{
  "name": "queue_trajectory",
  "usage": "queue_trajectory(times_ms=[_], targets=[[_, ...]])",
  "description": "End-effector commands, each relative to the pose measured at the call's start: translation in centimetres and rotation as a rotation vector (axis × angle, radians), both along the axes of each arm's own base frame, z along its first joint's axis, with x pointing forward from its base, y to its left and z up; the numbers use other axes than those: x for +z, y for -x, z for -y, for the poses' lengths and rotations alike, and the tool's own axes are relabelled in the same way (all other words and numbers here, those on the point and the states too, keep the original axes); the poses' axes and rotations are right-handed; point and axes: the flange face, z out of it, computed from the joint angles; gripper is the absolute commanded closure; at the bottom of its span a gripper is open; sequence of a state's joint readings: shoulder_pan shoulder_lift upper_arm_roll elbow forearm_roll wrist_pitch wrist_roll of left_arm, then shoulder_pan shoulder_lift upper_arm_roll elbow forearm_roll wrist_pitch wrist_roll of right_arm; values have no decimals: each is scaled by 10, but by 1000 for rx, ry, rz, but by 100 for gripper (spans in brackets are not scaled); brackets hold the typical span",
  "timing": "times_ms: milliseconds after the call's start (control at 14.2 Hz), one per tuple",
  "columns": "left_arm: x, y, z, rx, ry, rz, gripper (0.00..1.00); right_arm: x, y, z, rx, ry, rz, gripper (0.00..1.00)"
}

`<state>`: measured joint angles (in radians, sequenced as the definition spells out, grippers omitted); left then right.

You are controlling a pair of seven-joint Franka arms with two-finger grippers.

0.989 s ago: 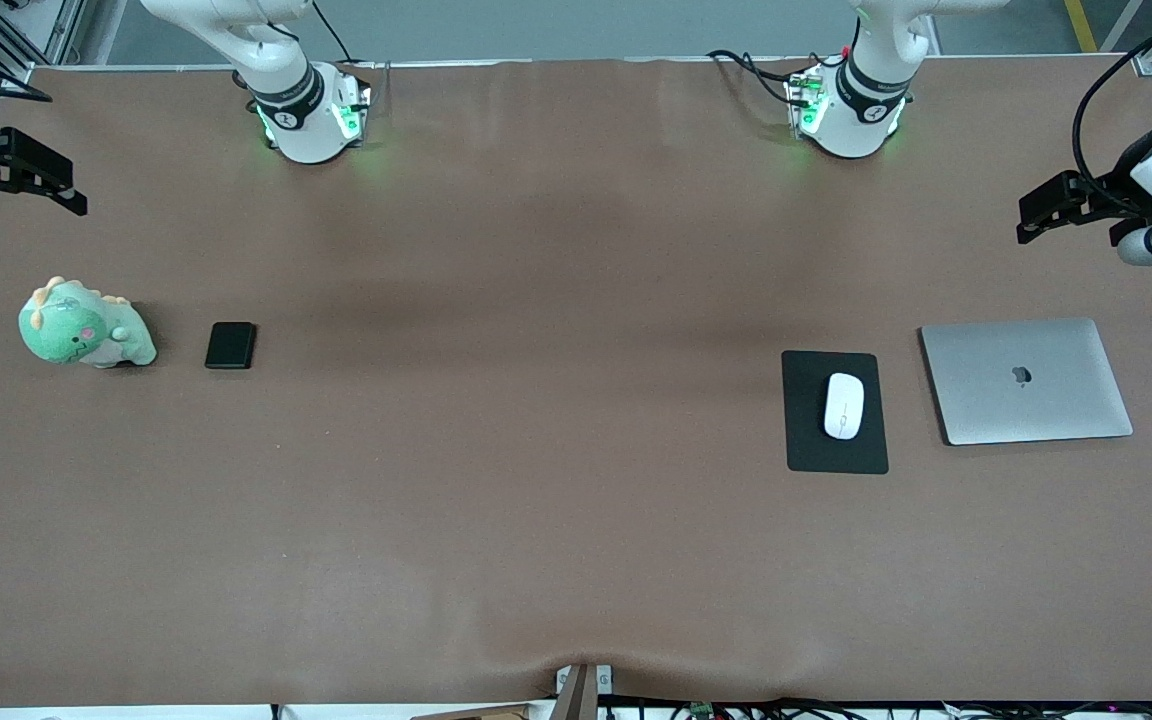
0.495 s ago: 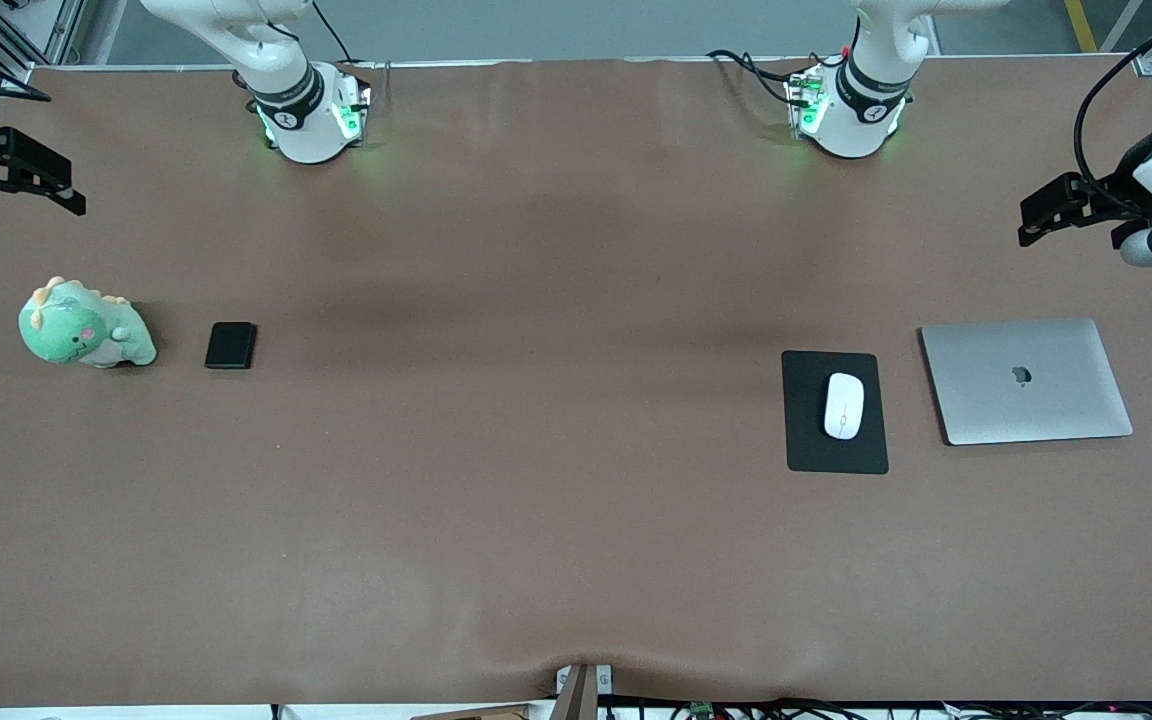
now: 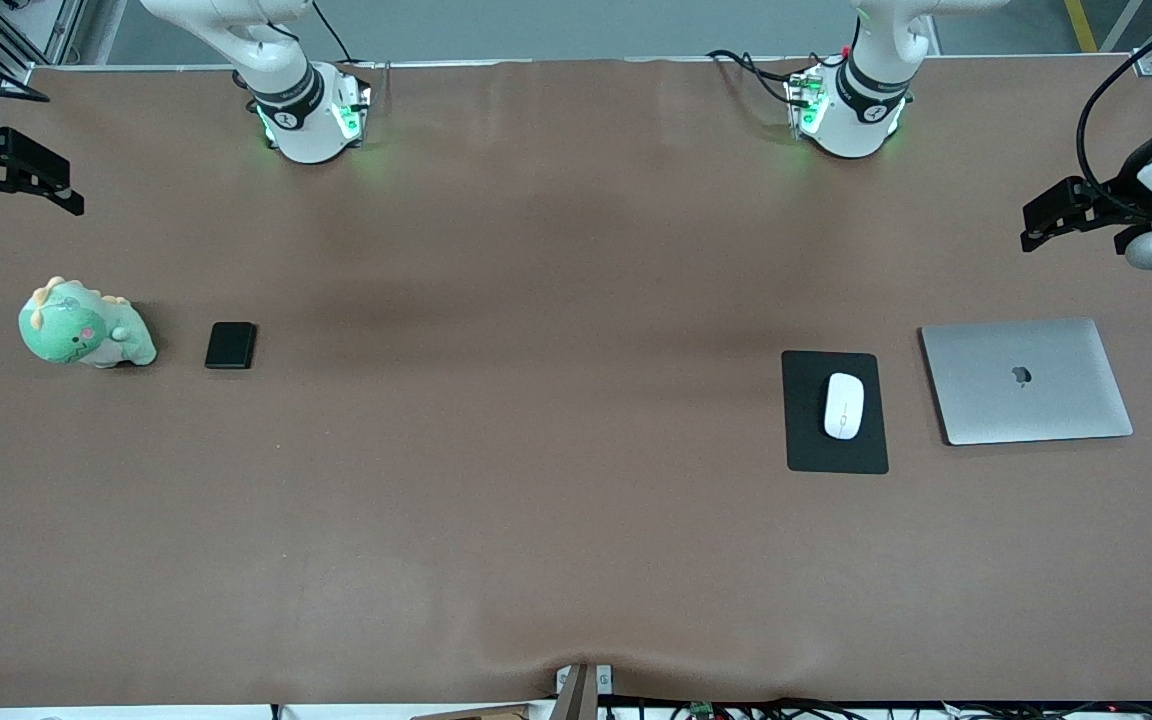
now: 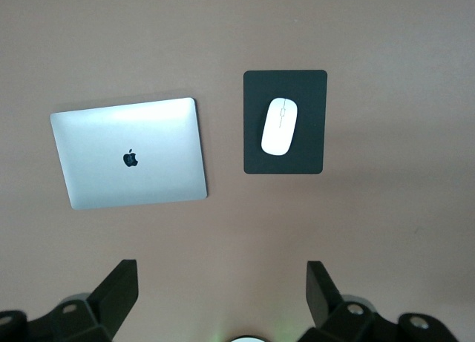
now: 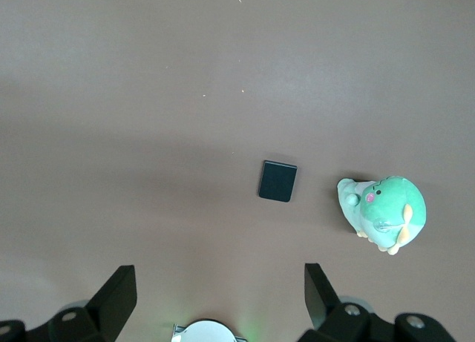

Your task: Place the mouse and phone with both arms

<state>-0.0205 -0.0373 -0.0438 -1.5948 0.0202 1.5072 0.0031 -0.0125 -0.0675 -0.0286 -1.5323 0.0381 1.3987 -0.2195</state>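
Glossy white mouse [image 3: 843, 405] — matt black phone [image 3: 230, 345] — brushed-metal laptop [image 3: 1025, 380].

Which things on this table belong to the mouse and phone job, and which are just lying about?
Job: mouse on the mouse pad; phone; left gripper and right gripper, both open, up at the table's ends.
Lying about: laptop; green plush toy.

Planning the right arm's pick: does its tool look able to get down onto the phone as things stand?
Probably yes. The phone lies flat on bare table with a gap to the plush toy, nothing on it. The right tool is open, empty, up over that end.
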Motion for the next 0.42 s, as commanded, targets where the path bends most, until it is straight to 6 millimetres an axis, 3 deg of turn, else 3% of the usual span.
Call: queue_trajectory(times_ms=[0, 353], targets=[[1, -3, -3, -12, -20, 8, 0, 3, 4, 3, -19, 16, -1, 0], [0, -3, -4, -8, -19, 7, 0, 2, 4, 5, -22, 16, -4, 0]])
